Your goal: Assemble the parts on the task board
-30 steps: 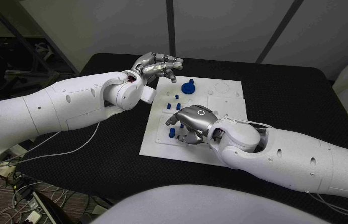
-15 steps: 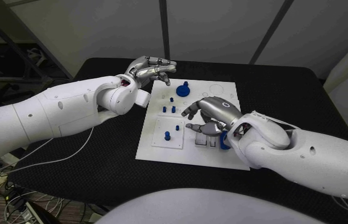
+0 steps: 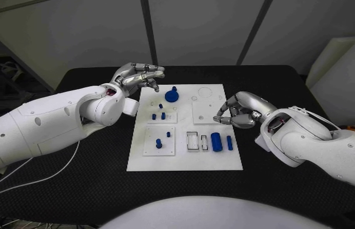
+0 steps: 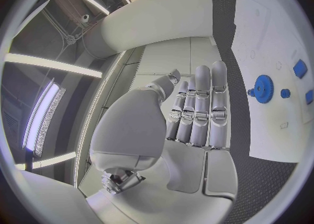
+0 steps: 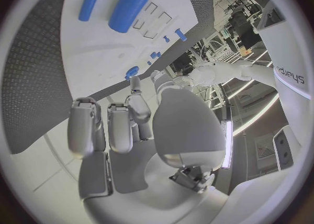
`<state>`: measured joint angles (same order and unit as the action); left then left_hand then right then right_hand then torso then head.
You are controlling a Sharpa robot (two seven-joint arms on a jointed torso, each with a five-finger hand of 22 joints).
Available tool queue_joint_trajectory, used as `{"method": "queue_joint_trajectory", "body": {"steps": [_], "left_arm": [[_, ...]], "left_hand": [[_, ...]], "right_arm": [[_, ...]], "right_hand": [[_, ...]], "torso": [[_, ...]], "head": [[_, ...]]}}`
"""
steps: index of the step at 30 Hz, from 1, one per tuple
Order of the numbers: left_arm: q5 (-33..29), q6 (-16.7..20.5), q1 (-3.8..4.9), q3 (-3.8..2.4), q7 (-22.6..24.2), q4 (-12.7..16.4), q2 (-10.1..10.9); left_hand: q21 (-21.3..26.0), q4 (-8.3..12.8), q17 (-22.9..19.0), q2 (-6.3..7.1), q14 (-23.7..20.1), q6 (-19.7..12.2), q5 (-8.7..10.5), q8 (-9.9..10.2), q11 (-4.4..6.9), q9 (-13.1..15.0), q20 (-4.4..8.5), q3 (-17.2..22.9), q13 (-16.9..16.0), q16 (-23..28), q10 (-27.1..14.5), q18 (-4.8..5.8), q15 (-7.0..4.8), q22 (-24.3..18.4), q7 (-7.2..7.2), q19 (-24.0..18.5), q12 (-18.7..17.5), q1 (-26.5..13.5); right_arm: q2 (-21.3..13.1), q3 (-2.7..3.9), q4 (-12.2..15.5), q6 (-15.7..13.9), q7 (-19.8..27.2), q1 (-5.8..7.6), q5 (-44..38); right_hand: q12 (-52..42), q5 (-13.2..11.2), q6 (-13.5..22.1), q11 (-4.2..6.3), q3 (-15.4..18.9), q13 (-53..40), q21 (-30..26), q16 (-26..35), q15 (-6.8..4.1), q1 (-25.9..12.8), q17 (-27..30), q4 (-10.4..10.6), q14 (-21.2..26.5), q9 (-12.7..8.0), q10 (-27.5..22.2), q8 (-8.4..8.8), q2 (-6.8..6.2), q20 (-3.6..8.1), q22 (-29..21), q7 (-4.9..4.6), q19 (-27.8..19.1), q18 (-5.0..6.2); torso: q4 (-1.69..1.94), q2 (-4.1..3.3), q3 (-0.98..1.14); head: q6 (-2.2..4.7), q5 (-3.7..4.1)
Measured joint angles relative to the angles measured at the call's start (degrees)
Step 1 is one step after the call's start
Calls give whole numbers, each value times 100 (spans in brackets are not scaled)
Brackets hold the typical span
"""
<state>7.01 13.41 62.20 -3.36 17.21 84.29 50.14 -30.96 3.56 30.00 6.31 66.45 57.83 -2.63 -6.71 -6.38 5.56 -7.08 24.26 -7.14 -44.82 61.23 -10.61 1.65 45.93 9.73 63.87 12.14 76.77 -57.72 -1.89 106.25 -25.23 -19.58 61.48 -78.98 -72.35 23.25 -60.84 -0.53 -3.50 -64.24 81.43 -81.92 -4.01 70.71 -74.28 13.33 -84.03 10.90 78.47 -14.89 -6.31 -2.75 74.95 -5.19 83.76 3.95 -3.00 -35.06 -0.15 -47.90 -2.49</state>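
Note:
The white task board (image 3: 185,159) lies in the middle of the black table. A blue gear-like part (image 3: 172,95) stands near its far edge, also seen in the left wrist view (image 4: 264,88). Small blue pegs (image 3: 158,116) stand below it, and two more (image 3: 157,144) are nearer me. A thick blue cylinder (image 3: 217,141) and a thin blue bar (image 3: 229,142) lie at the near right, as the right wrist view shows (image 5: 127,9). My left hand (image 3: 137,76) hovers off the board's far left corner, fingers curled, holding nothing. My right hand (image 3: 240,111) hangs at the board's right edge, fingers curled in, empty.
The black table (image 3: 296,88) reaches well past the board on every side. A white cable (image 3: 46,174) trails over its left edge. A pale upright panel (image 3: 334,59) stands off the table's far right corner.
My right hand has drawn back from over the board's near middle to its right edge, uncovering the blue cylinder and bar. The head camera has shifted; the left hand keeps its place by the far left corner.

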Motion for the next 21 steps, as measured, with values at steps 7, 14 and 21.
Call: {"method": "queue_joint_trajectory", "body": {"steps": [7, 14, 21], "left_arm": [[8, 14, -25, 8, 13, 84, 11], [12, 33, -32, 8, 26, 69, 13], [15, 39, -41, 8, 40, 66, 15]], "left_hand": [[0, 0, -6, 0, 0, 0, 0, 0, 0, -4, 0, 0, 6, 0, 0, 0, 0, -6, 0, 0, 0, 0], [22, -39, -17, -40, 0, 0, 0, 0, -21, -12, 0, -39, 6, 0, -21, 0, 0, -14, 0, 0, 0, -40], [22, -40, -24, -38, 0, 0, 0, 0, -21, -11, 0, -39, 6, 0, -21, 0, 0, -20, 0, 0, 23, -38]], "right_arm": [[-203, -11, 138, 199, -622, -84, -13], [-144, -21, 181, 380, -1035, -290, -43], [-21, -21, 148, 529, -1256, -426, -74]], "right_hand": [[-301, -179, 276, 9, 534, -504, 42, -61, 44, -63, -68, 298, 0, 318, 44, -190, -63, 0, -1, -10, 0, 1], [-301, -313, 438, -51, 864, -541, 42, -93, 44, -274, -67, 329, -1, 475, -17, -264, -13, 0, -1, -34, 0, -89], [-301, -345, 458, -51, 910, -574, 42, -115, 44, -279, -66, 328, -1, 511, -17, -286, -8, 0, -1, -55, -1, -88]], "torso": [[-74, 29, -5], [-82, 68, -19], [-76, 81, -26]], "head": [[-4, 104], [-4, 83], [-29, 40]]}}
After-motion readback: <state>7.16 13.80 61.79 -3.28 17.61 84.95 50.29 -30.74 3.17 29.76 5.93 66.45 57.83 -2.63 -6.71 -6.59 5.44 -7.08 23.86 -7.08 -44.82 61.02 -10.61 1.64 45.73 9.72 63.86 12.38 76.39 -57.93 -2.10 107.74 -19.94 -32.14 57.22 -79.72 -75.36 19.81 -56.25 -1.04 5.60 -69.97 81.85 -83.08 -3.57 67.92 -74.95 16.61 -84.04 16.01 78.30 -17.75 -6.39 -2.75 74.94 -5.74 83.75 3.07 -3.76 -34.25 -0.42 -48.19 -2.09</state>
